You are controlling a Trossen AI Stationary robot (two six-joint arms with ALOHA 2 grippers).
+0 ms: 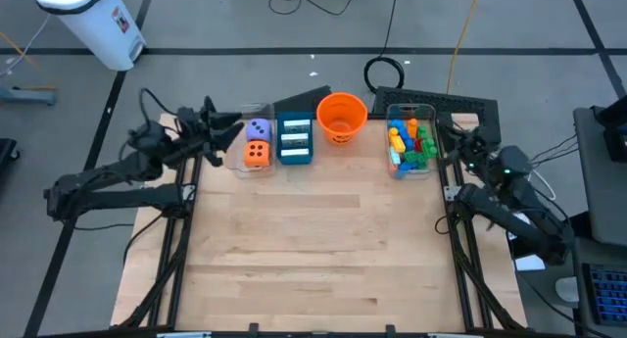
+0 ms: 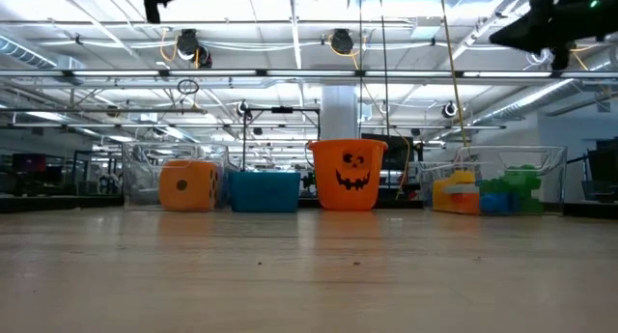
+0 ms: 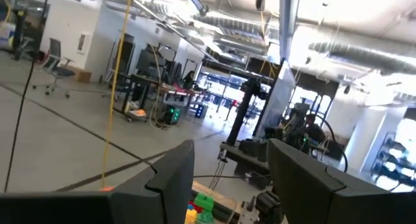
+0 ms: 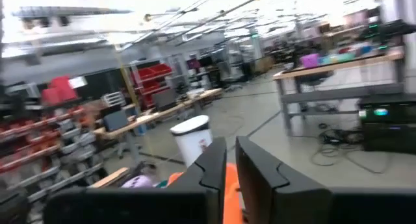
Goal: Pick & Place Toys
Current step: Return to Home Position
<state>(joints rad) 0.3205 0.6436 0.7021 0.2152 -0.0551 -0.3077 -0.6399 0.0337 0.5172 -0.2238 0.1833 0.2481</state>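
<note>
Left gripper is raised at the back left edge of the tabletop. Fingers are half open and released, with nothing between them. The left clear bin lies just beside this gripper, toward the table's middle. It holds the purple die, and the orange die sits next to it on the side nearer the tabletop's front. The teal box touches that bin on its far side from the left gripper, and flat cards lie in it. The orange bucket stands past the box, roughly midway between the two grippers. Right gripper is raised at the back right edge. In the right wrist view its fingers are drawn nearly together with only a thin slit between them, and they grasp nothing. The right clear bin lies just beside this gripper, toward the bucket. It is heaped with bricks in yellow, orange, blue, red and green. In the low view the orange die, teal box, bucket and bricks stand in a row along the far edge. Both arms show there only as dark shapes at the top, well above the row. The left wrist view catches green and yellow bricks low between its fingers, farther off.
</note>
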